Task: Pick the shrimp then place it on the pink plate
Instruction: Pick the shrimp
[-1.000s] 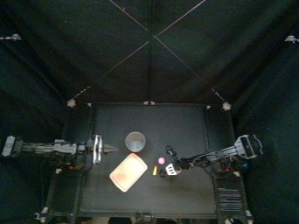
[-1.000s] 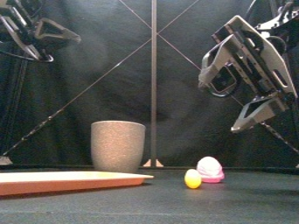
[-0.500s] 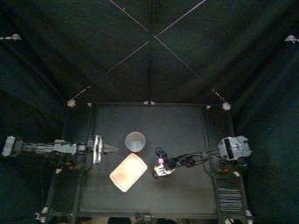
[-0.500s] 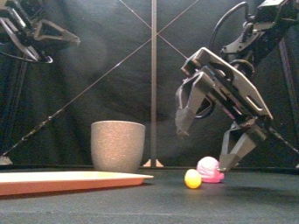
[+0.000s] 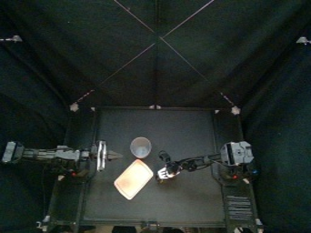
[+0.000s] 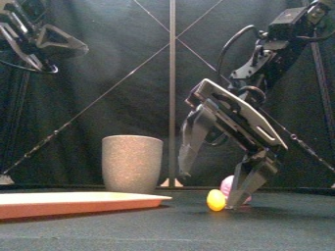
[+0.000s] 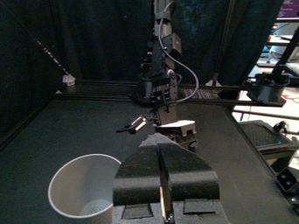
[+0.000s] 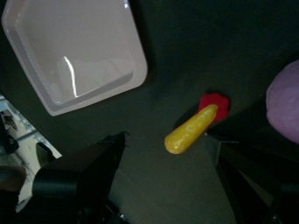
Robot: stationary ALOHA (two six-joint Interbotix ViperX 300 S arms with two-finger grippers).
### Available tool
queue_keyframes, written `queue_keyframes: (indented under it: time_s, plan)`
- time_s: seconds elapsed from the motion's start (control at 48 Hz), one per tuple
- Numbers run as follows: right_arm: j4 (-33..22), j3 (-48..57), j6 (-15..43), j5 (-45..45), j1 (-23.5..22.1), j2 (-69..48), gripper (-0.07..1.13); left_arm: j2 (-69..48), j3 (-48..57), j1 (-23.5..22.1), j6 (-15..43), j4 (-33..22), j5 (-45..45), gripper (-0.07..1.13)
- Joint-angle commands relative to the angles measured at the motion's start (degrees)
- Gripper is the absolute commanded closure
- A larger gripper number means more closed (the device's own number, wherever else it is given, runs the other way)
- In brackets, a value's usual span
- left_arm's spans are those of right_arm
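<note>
Yellow toy shrimp with red tail, on the black worktop near the flat pink plate, is bracketed by the right gripper's wide-open, empty jaws, its long axis slanted across their gap; left gripper, closed, is parked well apart.

Pink tray, grey speckled cup, yellow shrimp w/ red tail, pink toy.

Bare table between shrimp and tray — another toy beside shrimp
</note>
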Motion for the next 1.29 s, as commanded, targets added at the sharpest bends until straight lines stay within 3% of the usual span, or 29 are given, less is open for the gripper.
queue_keyframes:
  time_s: [0.021, 0.312, 0.896, 1.062, 1.292]
  plan:
    - [0.09, -0.62, 0.0, 0.0, -0.53, 0.0, 0.02, 0.26, -0.7, -0.09, 0.0, 0.18, -0.18, 0.96]
    - [-6.42, -0.35, 8.79, 1.32, -0.26, 1.41, 0.02, 0.26, -0.44, -0.18, 0.0, 0.44, -0.18, 0.96]
    - [-38.58, -4.75, 39.81, 10.99, 1.49, 1.76, 0.02, 0.0, -0.35, -0.53, 0.09, 0.62, -0.26, 0.96]
    - [-42.54, -5.36, 44.12, 13.01, 2.37, 1.93, 0.02, 0.0, -0.35, -0.62, 0.09, 0.62, -0.18, 0.96]
    - [-42.36, -6.24, 44.65, 13.01, 3.08, 2.99, 0.09, -0.18, -0.18, -1.14, 0.09, 0.7, -0.18, 0.96]
